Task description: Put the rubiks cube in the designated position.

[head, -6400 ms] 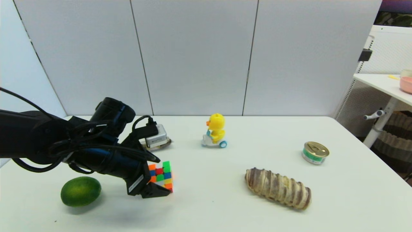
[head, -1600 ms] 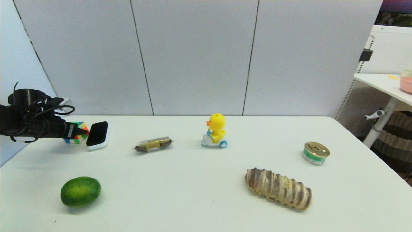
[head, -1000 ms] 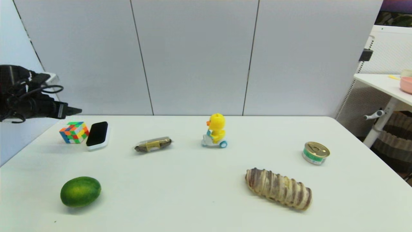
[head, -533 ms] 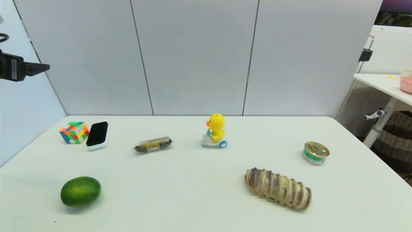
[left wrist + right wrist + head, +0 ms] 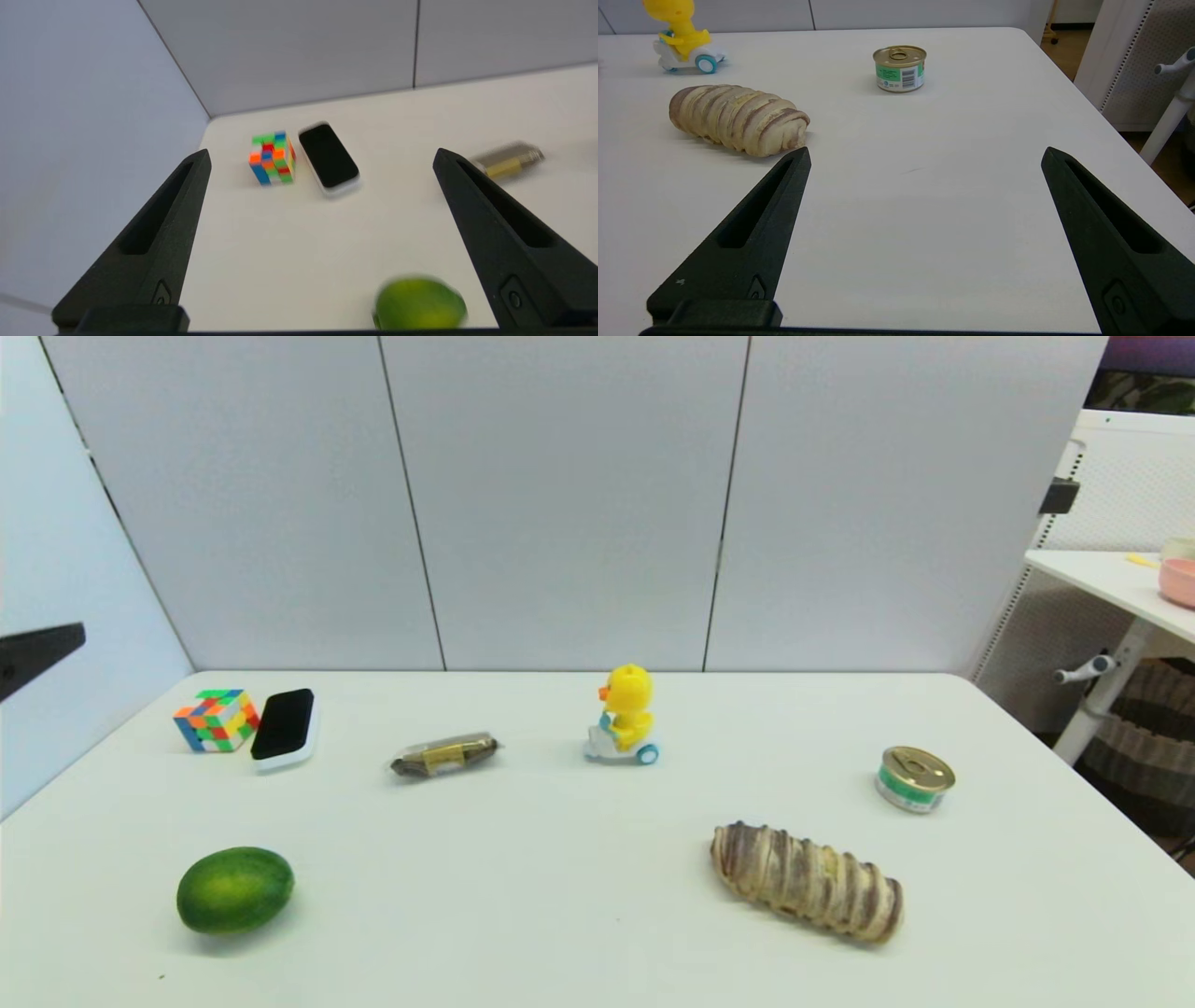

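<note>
1. Fingers of my left gripper (image 5: 320, 242) stand spread wide with nothing between them; in the head view only one fingertip shows at the far left edge.
2. Fingers of my right gripper (image 5: 924, 242) are spread just as wide, empty, parked over bare table near the striped bread roll (image 5: 738, 119).
3. Nearest me on the left lies the green fruit (image 5: 235, 889), untouched.
4. Farther back, the rubiks cube (image 5: 216, 719) sits free on the table's far left corner, just beside the black phone-like device (image 5: 283, 726).
5. I judge the placing done; only parking the left arm remains.
</note>
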Available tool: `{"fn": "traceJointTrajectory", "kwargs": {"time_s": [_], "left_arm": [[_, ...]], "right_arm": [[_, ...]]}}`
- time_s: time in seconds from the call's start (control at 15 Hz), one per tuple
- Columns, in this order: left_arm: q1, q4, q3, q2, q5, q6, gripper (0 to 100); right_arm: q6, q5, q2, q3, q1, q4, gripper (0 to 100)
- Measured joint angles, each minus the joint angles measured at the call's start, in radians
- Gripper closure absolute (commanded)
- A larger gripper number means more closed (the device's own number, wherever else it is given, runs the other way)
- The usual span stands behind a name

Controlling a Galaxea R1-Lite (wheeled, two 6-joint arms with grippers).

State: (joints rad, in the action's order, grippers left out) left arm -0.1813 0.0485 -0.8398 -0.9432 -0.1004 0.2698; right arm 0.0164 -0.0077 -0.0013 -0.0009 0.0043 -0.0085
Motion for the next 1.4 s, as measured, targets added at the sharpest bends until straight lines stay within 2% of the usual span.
{"fn": "traceJointTrajectory", "kwargs": {"time_s": [0.4, 0.8, 1.07, 1.4], "left_arm": [[0.044, 0.001, 0.446, 0.444, 0.013, -0.022, 0], [0.197, -0.015, 0.644, 0.634, 0.075, -0.022, 0], [0.213, -0.184, 0.807, 0.685, 0.09, -0.032, 0], [0.187, -0.084, 0.837, 0.798, 0.068, -0.091, 0]], "right_arm": [[0.0, 0.0, 0.0, 0.0, 0.0, 0.0, 0], [0.0, 0.0, 0.0, 0.0, 0.0, 0.0, 0], [0.0, 0.001, 0.0, 0.0, 0.0, 0.0, 0], [0.0, 0.0, 0.0, 0.0, 0.0, 0.0, 0]]}}
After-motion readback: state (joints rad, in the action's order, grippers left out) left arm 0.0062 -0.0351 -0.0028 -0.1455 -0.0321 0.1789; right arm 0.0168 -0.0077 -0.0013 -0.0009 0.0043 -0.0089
